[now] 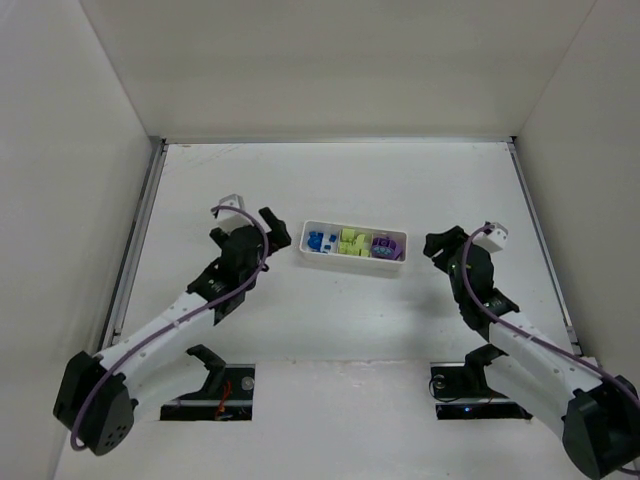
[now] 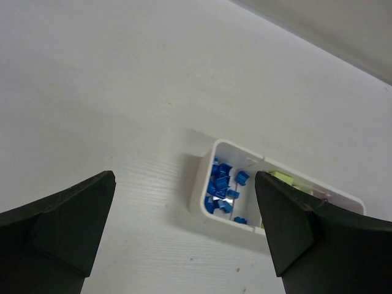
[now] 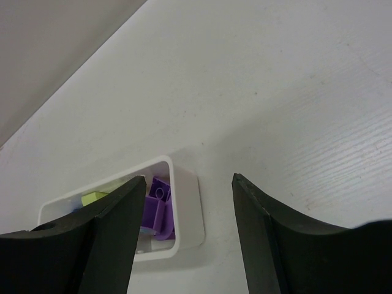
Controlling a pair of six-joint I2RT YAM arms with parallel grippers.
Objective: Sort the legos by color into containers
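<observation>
Nearest us, left gripper (image 2: 184,177) jaws spread wide, nothing between them; right gripper (image 3: 188,177) jaws likewise parted, empty. Beyond fingertips we see long white three-compartment plastic tray (image 1: 352,261) on white table (image 1: 350,180), lying between both grippers, each near one end, touching neither. Inside tray we count tiny blue cubes (image 2: 222,184) in left-end compartment, lime-green studded blocks (image 1: 352,242) in middle, purple block (image 3: 160,205) in right-end compartment.

tray (image 1: 354,256): glossy white plastic | table (image 1: 330,180): matt white, faintly grained
</observation>
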